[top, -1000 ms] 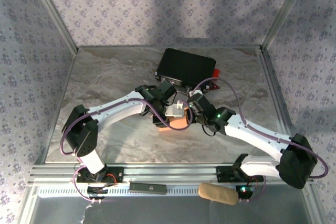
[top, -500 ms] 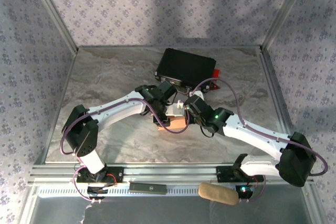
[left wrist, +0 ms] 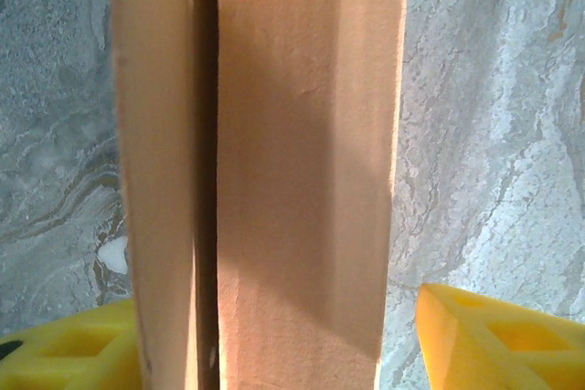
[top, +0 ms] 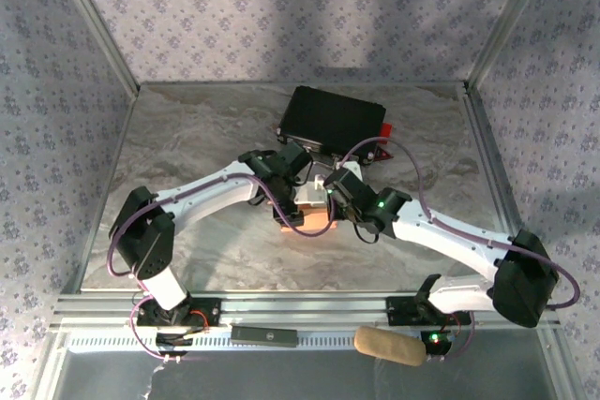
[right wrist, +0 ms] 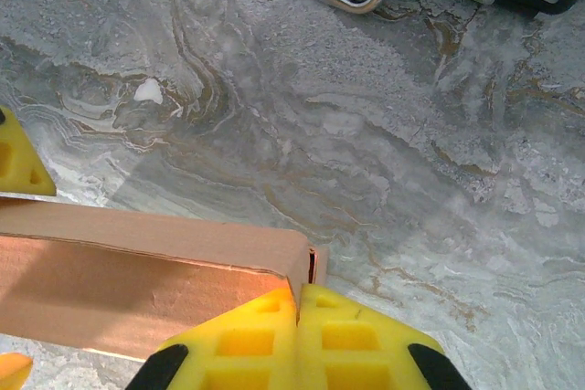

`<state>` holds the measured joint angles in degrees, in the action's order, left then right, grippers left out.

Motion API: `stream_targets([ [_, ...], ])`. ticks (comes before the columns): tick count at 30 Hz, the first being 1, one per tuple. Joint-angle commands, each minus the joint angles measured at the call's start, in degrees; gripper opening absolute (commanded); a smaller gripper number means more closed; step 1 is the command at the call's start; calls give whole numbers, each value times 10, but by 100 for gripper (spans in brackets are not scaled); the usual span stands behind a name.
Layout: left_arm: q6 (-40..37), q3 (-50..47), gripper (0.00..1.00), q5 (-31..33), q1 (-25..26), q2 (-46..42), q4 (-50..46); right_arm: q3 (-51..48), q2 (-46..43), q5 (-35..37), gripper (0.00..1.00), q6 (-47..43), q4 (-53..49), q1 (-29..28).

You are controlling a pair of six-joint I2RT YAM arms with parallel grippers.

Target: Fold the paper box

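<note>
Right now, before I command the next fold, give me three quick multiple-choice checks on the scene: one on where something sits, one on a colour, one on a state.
1. In the top view, where is the black case relative to the paper box?
A. Beyond it, farther from the robot.
B. Nearer the robot than it.
C. Stacked on it.

2. What colour are the pads of the right gripper?
A. Blue.
B. Grey.
C. Yellow.

3. How do the right gripper's jaws stand?
A. Spread wide.
B. Closed together.
C. Clamped on the case's handle.

Answers:
1 A, the case lies past the box on the far side.
2 C, the right wrist view shows yellow pads.
3 B, the two pads meet with no gap, right at the box's corner.
</note>
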<state>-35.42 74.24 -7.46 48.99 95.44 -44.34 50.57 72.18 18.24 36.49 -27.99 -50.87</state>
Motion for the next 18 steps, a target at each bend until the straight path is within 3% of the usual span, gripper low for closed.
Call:
stream_targets([
  [1,25,-5,67,-42,-9,-36,17,-10,6,16,3,6,3,-12],
  [18,259,-76,76,5,-39,-220,141,-6,19,33,3,7,5,-29],
])
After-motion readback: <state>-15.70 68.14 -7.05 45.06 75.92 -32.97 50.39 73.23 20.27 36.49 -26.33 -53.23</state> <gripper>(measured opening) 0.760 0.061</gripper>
